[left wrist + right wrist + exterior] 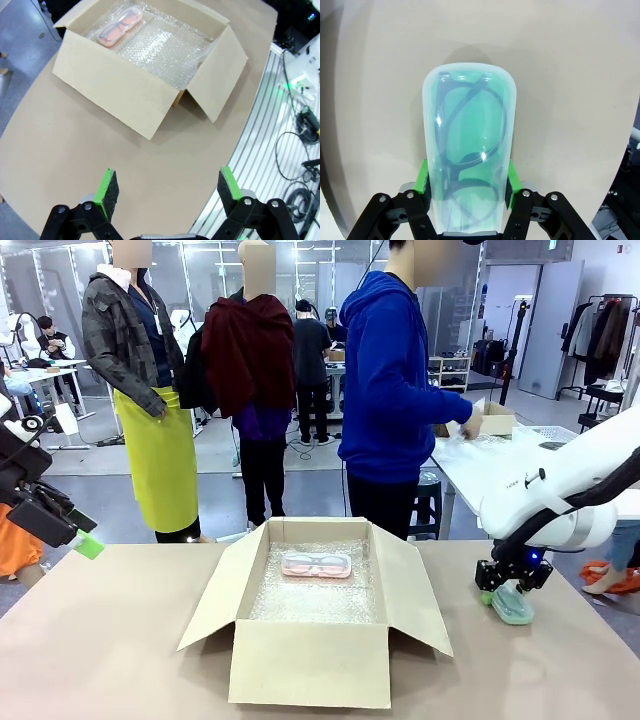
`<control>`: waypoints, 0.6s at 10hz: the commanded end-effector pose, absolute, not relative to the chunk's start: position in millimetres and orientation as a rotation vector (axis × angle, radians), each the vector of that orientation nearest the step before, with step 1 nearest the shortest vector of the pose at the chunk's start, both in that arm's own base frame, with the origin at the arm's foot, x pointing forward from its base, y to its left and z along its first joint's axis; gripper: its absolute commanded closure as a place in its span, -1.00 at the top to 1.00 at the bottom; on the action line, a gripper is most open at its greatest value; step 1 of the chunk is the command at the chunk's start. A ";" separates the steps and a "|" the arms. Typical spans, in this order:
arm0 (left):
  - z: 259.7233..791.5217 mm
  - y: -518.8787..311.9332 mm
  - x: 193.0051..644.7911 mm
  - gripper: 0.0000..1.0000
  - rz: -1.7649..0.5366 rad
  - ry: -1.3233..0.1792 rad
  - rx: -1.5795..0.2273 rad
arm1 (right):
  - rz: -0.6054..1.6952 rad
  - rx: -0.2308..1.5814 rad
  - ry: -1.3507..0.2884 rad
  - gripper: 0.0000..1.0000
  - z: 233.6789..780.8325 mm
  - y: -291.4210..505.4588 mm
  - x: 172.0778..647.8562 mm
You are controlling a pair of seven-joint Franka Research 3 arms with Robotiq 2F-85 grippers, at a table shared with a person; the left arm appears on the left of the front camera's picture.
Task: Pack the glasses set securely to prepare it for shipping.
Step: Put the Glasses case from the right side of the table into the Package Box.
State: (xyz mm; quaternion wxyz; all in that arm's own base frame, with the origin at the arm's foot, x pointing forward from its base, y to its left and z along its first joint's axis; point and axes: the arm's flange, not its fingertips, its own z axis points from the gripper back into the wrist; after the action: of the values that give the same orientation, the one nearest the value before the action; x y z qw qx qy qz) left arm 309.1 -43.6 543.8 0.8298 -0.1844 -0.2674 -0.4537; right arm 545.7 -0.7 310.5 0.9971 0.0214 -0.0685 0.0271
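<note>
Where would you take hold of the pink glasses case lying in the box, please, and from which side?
Across its narrow middle, pinching the two long sides, coming straight down from above. The pink glasses case lies flat on bubble wrap inside the open cardboard box, whose walls would likely block a sideways approach.

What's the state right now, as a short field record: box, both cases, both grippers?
box: open, flaps out, lined with bubble wrap
pink case: inside the box, on the bubble wrap, near the far wall
mint green case: outside the box, down at the table, to the box's right
left gripper: open, empty, raised at the left
right gripper: shut on mint green case
remaining: mint green case not yet in box
</note>
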 end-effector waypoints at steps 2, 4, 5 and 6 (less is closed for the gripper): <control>543.9 -42.2 309.3 1.00 -0.981 -0.581 -0.416 | 0.031 0.013 -0.161 -0.34 342.0 1.3 544.1; 543.9 -42.2 309.3 1.00 -0.981 -0.581 -0.416 | 0.180 0.037 -0.142 -0.34 396.3 4.5 533.3; 543.9 -42.2 309.3 1.00 -0.981 -0.581 -0.416 | 0.297 0.080 -0.125 -0.34 425.1 12.1 525.6; 543.9 -42.2 309.3 1.00 -0.981 -0.581 -0.416 | 0.463 0.070 -0.117 -0.34 457.5 25.1 514.3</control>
State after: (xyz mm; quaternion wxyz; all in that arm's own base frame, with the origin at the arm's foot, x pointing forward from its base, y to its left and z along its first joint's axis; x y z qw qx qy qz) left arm 309.1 -43.5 544.0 0.8297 -0.1843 -0.2677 -0.4538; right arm 522.4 21.0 432.1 0.9859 0.0253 -0.0703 0.1495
